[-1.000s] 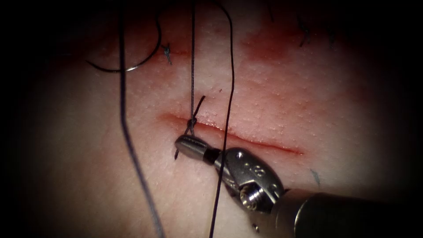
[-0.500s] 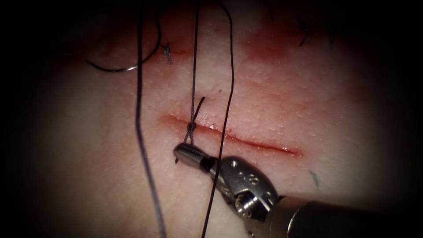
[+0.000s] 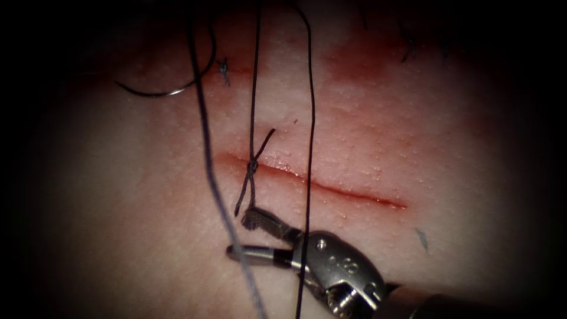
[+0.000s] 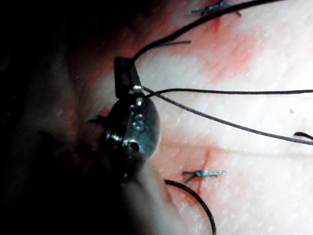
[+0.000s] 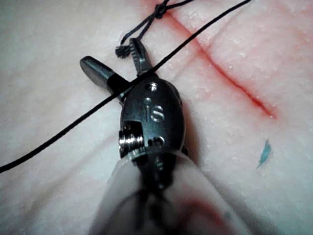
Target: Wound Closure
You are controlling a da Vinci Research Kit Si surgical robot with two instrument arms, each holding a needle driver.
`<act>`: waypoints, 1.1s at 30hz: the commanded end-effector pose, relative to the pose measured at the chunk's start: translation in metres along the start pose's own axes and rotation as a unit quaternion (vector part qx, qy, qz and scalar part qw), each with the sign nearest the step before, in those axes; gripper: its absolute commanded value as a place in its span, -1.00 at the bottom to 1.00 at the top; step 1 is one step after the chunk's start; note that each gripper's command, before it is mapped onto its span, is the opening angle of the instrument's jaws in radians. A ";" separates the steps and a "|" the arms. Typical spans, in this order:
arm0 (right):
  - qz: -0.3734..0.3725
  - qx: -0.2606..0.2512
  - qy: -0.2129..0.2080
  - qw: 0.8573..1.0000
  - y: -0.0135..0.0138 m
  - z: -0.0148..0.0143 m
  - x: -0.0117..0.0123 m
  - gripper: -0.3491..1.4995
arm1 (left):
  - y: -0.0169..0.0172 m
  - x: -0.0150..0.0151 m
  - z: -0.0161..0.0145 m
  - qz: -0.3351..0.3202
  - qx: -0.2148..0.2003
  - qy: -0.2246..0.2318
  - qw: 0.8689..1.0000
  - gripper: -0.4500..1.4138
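A knot [image 3: 253, 165] sits on the left end of the cut [image 3: 342, 195] in the tissue [image 3: 413, 142]. Its short tail [image 3: 242, 198] hangs down loose toward my right tool [image 3: 238, 236], which stands open just below the cut and holds nothing. The same spread jaws of the right tool [image 5: 110, 55] lie beside the tail's end. A taut thread [image 3: 254, 88] rises from the knot. My left tool [image 4: 123, 81] is shut on the thread [image 4: 195, 22]. The curved needle [image 3: 171, 88] lies free on the tissue at the upper left, not in it.
A second long strand [image 3: 310, 118] crosses the cut and the right tool's wrist; a blurred strand [image 3: 207, 147] hangs nearer the lens. An older stitch [image 3: 223, 68] sits beside the needle. Red fluid [image 3: 360, 65] stains the tissue above. A small blue mark [image 3: 422, 237] lies lower right.
My right tool was shut on the short tail at the knot; it has drawn back downward and opened, letting the tail go. The blurred strand has drifted to the right.
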 end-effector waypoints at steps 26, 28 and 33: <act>0.073 -0.035 0.009 0.997 0.0050 0.0071 0.0049 0.85 | 0.0033 0.0186 -0.0087 -0.029 -0.031 0.065 0.997 -1.00; 0.071 -0.039 0.003 0.997 0.0052 0.0076 0.0047 0.89 | 0.0036 0.0192 -0.0088 -0.028 -0.031 0.066 0.997 -1.00; 0.069 -0.043 -0.010 0.997 0.0056 0.0085 0.0038 0.94 | 0.0041 0.0201 -0.0090 -0.026 -0.032 0.068 0.997 -1.00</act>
